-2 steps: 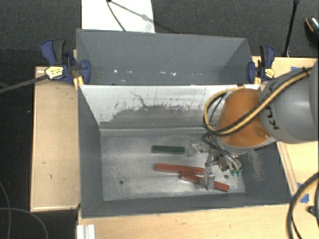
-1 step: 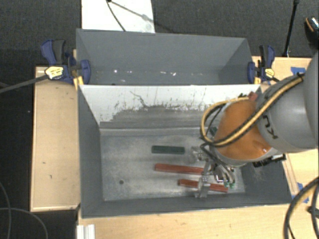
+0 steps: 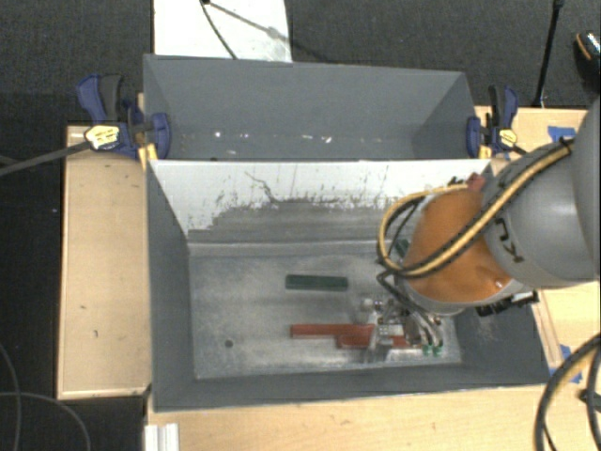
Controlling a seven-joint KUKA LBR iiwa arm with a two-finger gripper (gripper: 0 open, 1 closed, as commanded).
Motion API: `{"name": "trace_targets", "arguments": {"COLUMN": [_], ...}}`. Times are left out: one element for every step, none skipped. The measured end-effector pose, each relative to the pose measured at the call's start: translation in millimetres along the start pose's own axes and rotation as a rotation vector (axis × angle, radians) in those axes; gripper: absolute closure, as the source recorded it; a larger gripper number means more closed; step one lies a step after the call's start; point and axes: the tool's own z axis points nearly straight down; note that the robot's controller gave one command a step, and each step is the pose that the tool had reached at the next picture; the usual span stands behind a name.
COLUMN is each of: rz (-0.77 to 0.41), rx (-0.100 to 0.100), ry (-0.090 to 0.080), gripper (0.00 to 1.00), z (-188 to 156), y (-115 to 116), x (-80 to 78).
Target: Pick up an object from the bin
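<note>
My gripper point(image 3: 387, 330) is low at the right of the bin floor, under the orange cover. It stands right over the right end of two red bars that lie flat along the front of the floor. A dark green flat bar point(image 3: 316, 283) lies a little behind them, near the middle of the floor. Small red and green bits point(image 3: 424, 346) show at the gripper's right side, and I cannot make out what they are.
The arm and its orange cover with yellow and black cables hang over the bin's right side. The bin's right and front walls are close to the gripper.
</note>
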Motion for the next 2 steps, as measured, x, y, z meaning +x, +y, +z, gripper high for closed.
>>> {"name": "trace_targets", "arguments": {"rz": [-0.162, -0.431], "rx": [0.001, -0.001], "ry": [-0.008, -0.004], "gripper": [1.00, 1.00], "z": [-128, -161], "y": [-1, 25], "x": [-33.4, -27.8]}}
